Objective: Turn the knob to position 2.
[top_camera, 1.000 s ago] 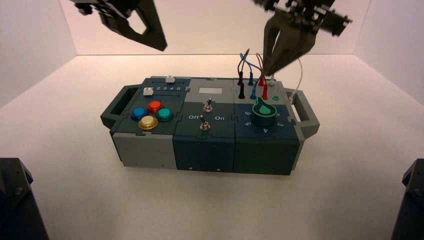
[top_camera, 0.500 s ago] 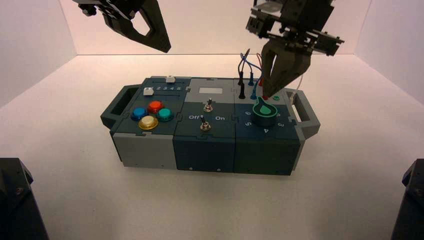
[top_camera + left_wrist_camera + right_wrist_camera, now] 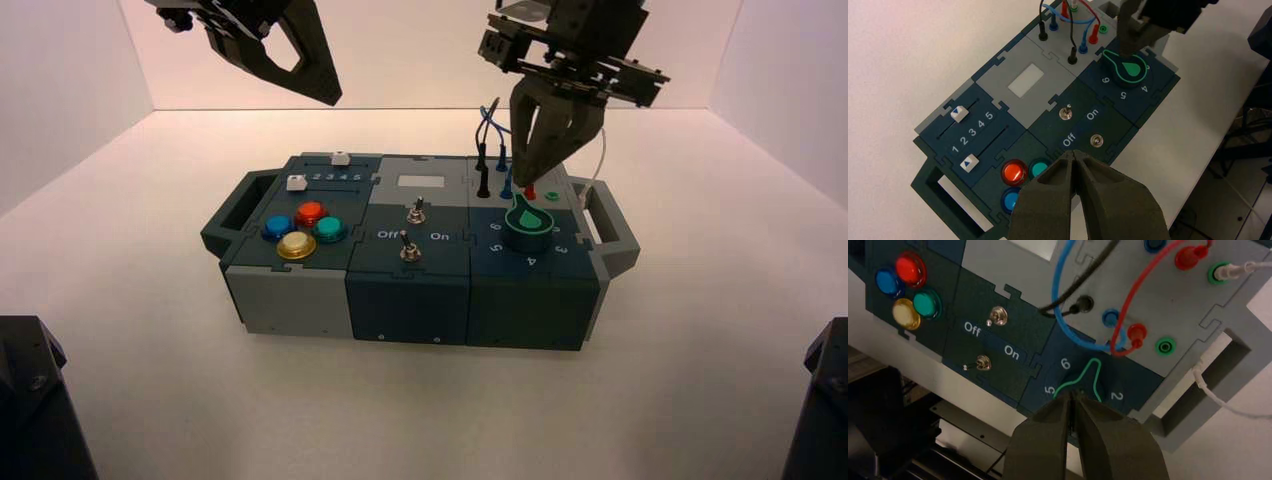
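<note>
1. Two arms are in view over the box point(image 3: 300, 300): the right gripper point(image 3: 527, 185) hangs just above the far side of the knob point(image 3: 527, 226), and the left gripper point(image 3: 325, 95) is parked high above the box's left rear, well apart from it.
2. The right gripper's fingers point(image 3: 1108, 440) are pressed together with no gap and grasp nothing; in the right wrist view their tips meet over the knob's green outline point(image 3: 1083, 382).
3. The left gripper's fingers point(image 3: 1118, 200) are likewise closed tip to tip and empty, seen in the left wrist view above the red push button point(image 3: 1014, 171) and teal push button point(image 3: 1038, 168).
4. The knob sits on the dark blue right section of the box, near the red plug point(image 3: 530, 191) and the green socket point(image 3: 552, 196).
5. Position 2 point(image 3: 1117, 396) is printed just beside the knob, on the side toward the box's right handle point(image 3: 608, 225); the 6 point(image 3: 1065, 363) and 5 point(image 3: 1049, 390) lie on the opposite side.
6. In the right wrist view the knob's narrow pointer end aims between the 6 and the 2, toward the wires.
</note>
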### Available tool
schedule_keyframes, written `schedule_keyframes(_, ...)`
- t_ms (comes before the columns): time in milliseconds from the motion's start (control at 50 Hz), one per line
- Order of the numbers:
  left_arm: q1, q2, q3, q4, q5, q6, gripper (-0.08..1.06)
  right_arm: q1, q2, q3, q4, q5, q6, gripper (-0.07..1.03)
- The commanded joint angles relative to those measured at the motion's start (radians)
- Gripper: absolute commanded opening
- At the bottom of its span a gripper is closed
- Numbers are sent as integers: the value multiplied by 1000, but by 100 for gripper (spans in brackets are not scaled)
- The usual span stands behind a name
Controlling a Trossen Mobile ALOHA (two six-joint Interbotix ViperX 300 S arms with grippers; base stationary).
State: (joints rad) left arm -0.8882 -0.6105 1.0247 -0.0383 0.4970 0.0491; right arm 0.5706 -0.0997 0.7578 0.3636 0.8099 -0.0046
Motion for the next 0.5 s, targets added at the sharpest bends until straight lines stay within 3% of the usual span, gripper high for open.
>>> schedule_keyframes(20, -3, -5, -29, 3, -5, 3, -3, 5, 8, -38, 5, -5, -2, -2)
schedule_keyframes(500, -5, -9, -29, 5, 0, 8, -3, 5, 83, -84, 3, -3, -9, -2)
